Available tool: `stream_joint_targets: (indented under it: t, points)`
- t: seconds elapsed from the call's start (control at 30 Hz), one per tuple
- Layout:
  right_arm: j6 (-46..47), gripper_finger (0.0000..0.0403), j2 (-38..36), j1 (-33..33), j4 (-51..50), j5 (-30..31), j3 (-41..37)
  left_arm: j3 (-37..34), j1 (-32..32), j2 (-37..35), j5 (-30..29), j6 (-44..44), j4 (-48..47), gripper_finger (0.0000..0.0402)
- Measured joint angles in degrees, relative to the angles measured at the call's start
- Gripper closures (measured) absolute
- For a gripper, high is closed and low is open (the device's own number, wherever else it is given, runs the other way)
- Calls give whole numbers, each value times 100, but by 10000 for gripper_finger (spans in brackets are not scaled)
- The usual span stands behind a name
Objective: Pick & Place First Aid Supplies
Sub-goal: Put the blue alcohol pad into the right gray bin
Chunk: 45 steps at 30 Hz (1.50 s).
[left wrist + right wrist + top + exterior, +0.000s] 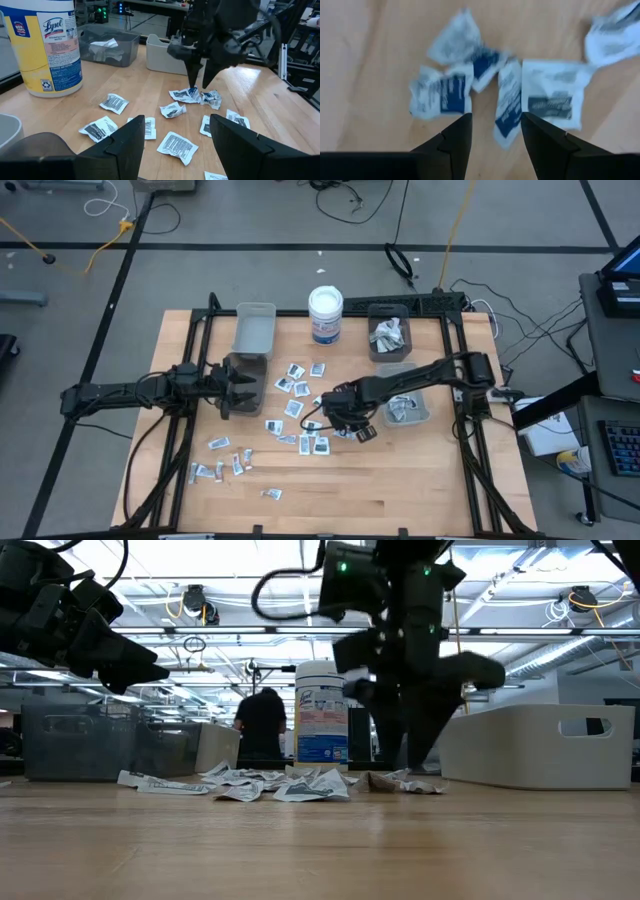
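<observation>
Many small white packets with dark print lie scattered flat on the wooden table (300, 408), in the left wrist view (175, 145) and the low view (285, 785) too. My right gripper (345, 418) points down, open, low over a bunch of packets (445, 92). One blue-printed packet (508, 107) lies between its fingers; I cannot tell whether they touch it. The left wrist view shows that gripper (198, 82) from the side, tips just above the packets. My left gripper (237, 385) is open and raised (177, 135) over a dark bin (247, 368).
A white tub with a blue label (326, 315) stands at the far middle. A light grey bin (254, 327) lies far left. A dark bin (389, 332) and a pale bin (405, 406) on the right hold packets. The near table is bare apart from stray packets (222, 467).
</observation>
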Motion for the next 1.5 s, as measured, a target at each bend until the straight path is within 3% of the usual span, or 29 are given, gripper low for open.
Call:
stream_joint_targets:
  t: [0.27, 0.57, 1.5]
  points:
    - [-23, 266, 152, 0, 22, 11, 0, 0, -1, 0, -1, -1, 1, 172]
    - [-55, 395, 152, 0, 46, 9, 0, 0, 0, 0, -1, 0, 0, 172]
    - [-306, 402, -1144, -243, -1555, 321, 527, 0, -2, 0, 0, 0, 0, 172]
